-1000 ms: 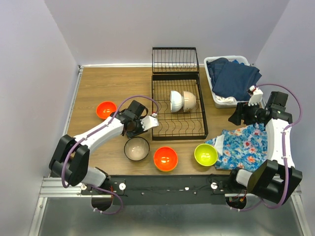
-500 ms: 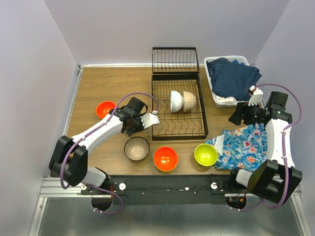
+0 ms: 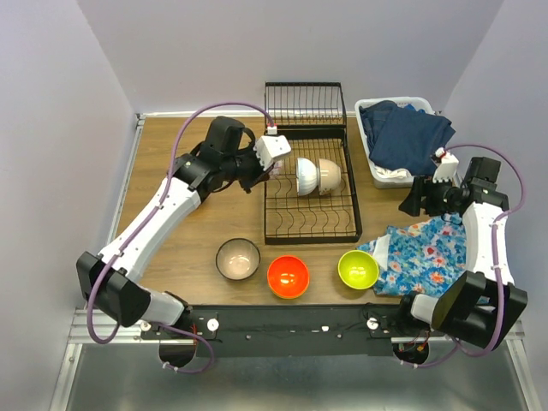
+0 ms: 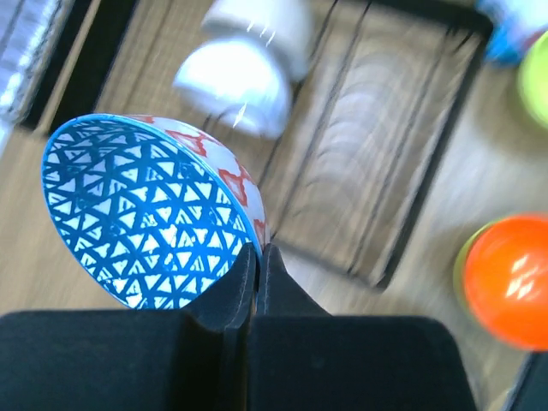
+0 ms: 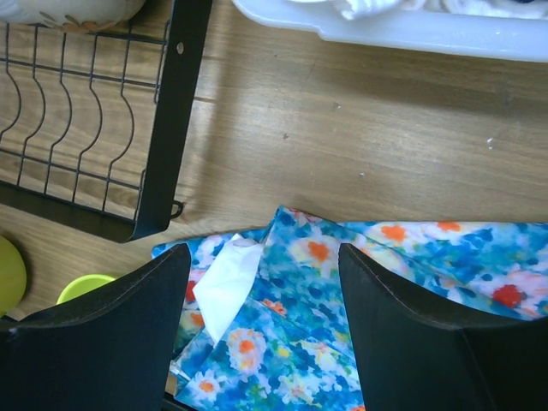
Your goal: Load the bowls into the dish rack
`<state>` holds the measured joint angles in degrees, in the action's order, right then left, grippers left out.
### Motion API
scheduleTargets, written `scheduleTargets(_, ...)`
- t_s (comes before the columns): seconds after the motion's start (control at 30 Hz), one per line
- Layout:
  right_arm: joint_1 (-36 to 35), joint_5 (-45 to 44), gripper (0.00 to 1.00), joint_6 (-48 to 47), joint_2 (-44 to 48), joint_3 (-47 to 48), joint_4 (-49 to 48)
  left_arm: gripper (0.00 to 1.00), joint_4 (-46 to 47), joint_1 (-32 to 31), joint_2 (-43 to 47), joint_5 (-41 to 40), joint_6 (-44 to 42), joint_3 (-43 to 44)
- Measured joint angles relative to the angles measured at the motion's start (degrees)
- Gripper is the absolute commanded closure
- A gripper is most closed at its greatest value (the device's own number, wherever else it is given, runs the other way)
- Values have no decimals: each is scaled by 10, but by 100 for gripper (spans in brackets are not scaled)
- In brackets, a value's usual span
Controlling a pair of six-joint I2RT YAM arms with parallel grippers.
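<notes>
Left arm had swung up along the dish rack's (image 3: 312,218) left side, left end effector (image 4: 259,253) pinching the blue patterned bowl (image 4: 145,223) by its rim there; white bowl (image 3: 306,175), cream bowl (image 3: 331,174) racked; dark-rimmed bowl (image 3: 237,259), orange bowl (image 3: 288,276), lime bowl (image 3: 358,269) left on the bench (image 3: 158,141).

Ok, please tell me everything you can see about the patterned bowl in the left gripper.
The patterned bowl is small, round, glossy like ceramic: blue triangle lattice on white inside, blue rim, red marks outside. Empty and tilted on edge, it hangs near the dish rack, its rim pinched by the shut jaws of the left gripper.
</notes>
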<state>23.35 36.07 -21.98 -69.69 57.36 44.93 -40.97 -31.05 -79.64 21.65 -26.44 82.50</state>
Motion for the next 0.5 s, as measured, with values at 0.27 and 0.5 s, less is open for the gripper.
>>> scheduleTargets(0.27,0,-33,22,0,-10,62,33,100,224,15,-10,159,197,-132)
scheduleTargets(0.5,0,-64,22,2,-30,98,64,100,440,60,-49,205,378,-213)
